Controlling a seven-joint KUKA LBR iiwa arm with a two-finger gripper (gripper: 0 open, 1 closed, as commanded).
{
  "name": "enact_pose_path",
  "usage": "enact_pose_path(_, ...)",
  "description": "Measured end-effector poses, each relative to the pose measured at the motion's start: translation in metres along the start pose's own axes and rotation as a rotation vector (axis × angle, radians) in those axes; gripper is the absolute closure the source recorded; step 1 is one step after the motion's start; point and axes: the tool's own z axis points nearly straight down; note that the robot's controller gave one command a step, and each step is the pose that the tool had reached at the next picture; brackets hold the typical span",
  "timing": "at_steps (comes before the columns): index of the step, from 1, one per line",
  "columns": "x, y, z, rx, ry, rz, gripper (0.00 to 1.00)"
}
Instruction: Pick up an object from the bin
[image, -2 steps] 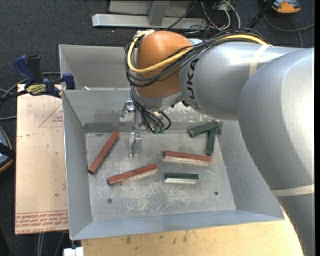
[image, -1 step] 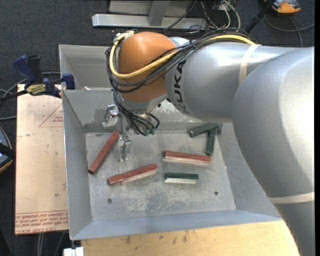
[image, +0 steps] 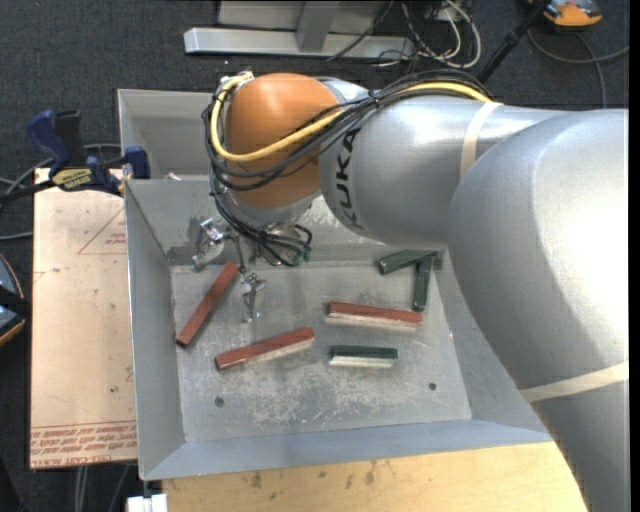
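The gripper (image: 251, 300) hangs toward the far left of the grey metal bin (image: 300, 405), jaws open and empty, just right of a long, flat red-brown bar (image: 208, 303) lying on the floor. Nothing is lifted yet, so the whole grasp remains.

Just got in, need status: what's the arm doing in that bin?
The arm's gripper is low in the grey bin, just right of a slanted red-brown bar. Everything lies on the bin floor: that bar, a front red bar, a right red bar, a dark green bar and a green L-piece.
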Motion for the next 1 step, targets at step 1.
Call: enact_pose_path(1, -0.0058, 0.0196, 0.0591, 0.001, 0.002, -0.268, 0.00)
